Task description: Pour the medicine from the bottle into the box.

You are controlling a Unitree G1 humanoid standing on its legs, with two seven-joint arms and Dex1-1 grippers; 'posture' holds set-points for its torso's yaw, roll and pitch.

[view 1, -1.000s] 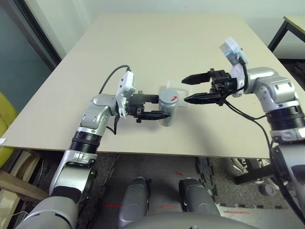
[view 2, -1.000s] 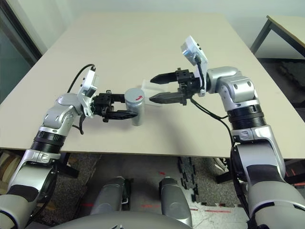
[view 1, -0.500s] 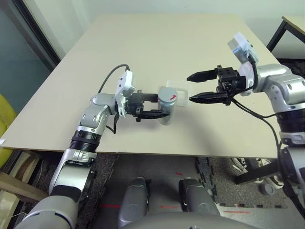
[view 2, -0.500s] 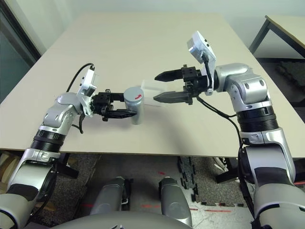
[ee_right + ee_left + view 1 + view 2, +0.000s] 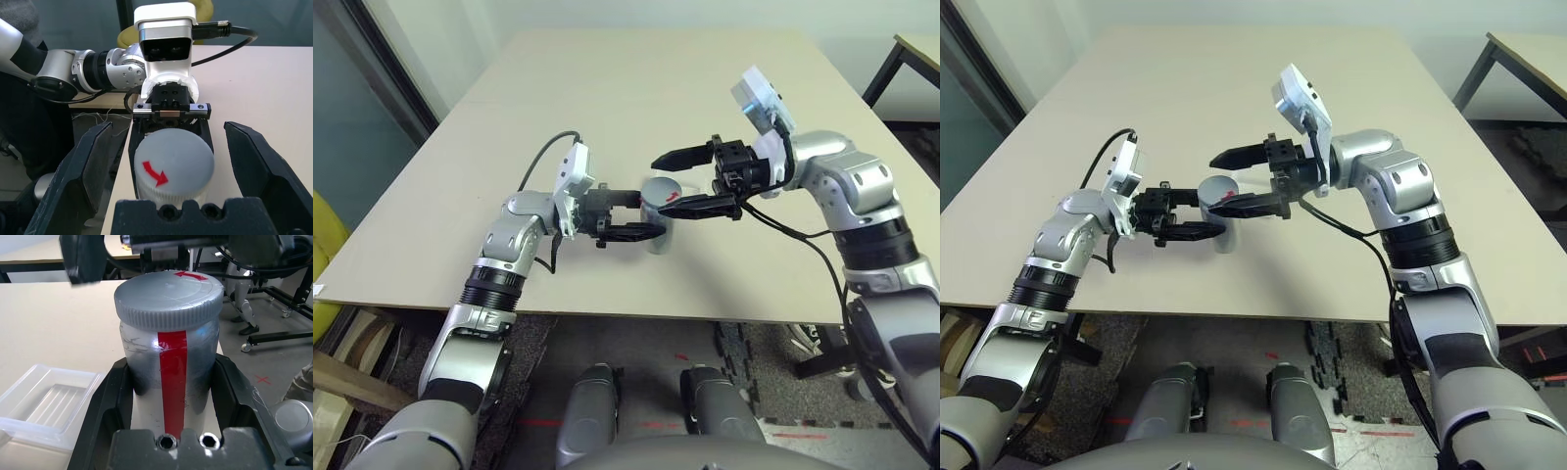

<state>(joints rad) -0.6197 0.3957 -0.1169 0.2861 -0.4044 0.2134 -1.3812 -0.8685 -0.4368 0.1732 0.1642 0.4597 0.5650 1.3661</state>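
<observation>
Above the beige table [image 5: 607, 88], one bottle [image 5: 658, 211] is held upright, its grey cap [image 5: 173, 161] on, clamped around the body by the left gripper [image 5: 641, 217]. One clear box [image 5: 46, 404] lies just beside it. The right gripper [image 5: 683, 181] hangs spread wide, one finger on either side of the cap.

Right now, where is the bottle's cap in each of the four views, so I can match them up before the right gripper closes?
Left eye view: cap at centre, between the open right gripper's fingers.
Right eye view: cap left of centre, same setting.
Left wrist view: cap in the upper middle, atop the bottle.
Right wrist view: cap low and central.
Shared landmark: the red arrow on the cap's top.
</observation>
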